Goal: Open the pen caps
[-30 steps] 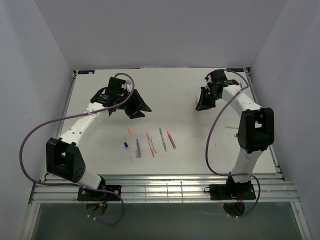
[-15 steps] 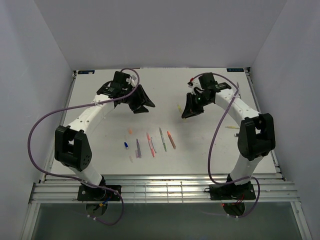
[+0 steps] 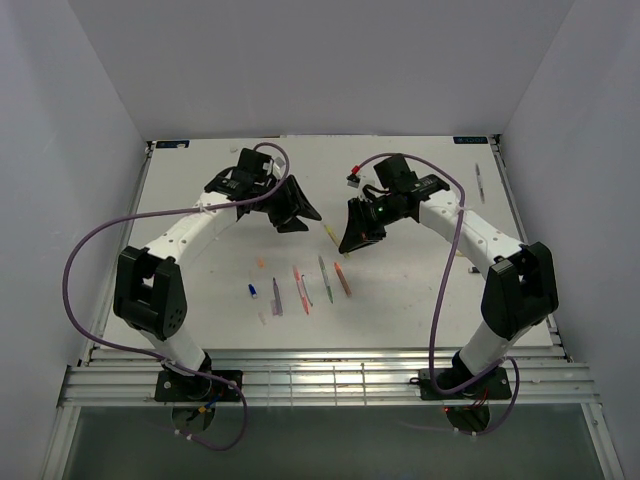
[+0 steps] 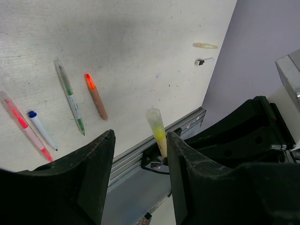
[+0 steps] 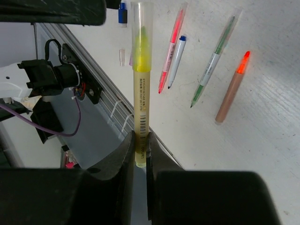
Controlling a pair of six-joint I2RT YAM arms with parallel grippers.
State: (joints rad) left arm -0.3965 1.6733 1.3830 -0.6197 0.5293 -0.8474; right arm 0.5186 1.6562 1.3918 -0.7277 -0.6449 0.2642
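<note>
Right wrist: cap [image 5: 140, 21] over yellow pen [image 5: 141, 117]

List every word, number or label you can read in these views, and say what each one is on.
Nothing reads clearly enough to quote.
The yellow pen in the right tool: a barcode and a line of small print along the barrel, too small to read.
The green pen: a white band, any print on it too small to tell.
The teal sticker at the far right of the top view: blurred.
</note>
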